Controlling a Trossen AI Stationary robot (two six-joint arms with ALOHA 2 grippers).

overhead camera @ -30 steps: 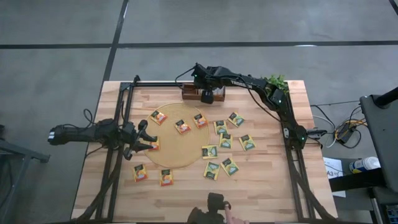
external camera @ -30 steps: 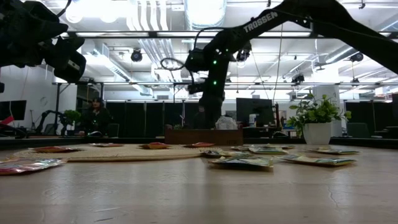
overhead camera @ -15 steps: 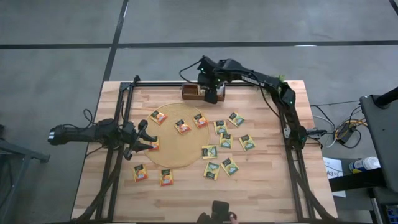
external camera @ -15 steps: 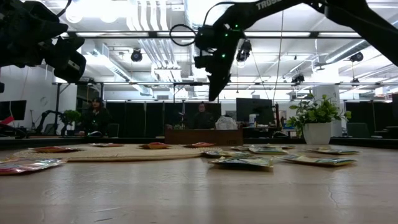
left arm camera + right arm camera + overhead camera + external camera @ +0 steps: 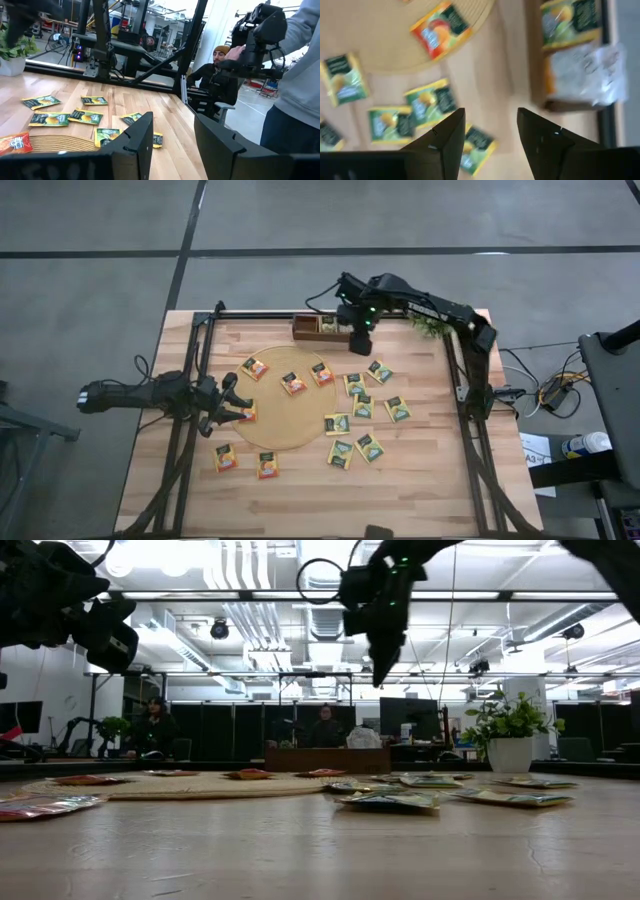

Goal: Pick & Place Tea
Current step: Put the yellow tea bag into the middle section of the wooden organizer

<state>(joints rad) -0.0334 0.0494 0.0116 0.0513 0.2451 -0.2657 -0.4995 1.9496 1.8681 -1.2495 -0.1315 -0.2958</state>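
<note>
Right gripper (image 5: 360, 332) above tray (image 5: 312, 330), far side, fingers spread, empty. Left gripper (image 5: 232, 404) waits at mat (image 5: 290, 397) left edge, fingers spread, poised over sachets (image 5: 361, 408).

Left arm: stretched low across the left edge of the worktop (image 5: 420, 470), forearm level. Left end effector (image 5: 232, 404): fingers parted with an empty gap between them, nothing held.

Right arm: reaching from the worktop's right side toward its far edge, elbow bent and raised high above the surface. Right end effector (image 5: 358, 340): pointing down, fingers (image 5: 442, 145) apart, nothing between them.
</note>
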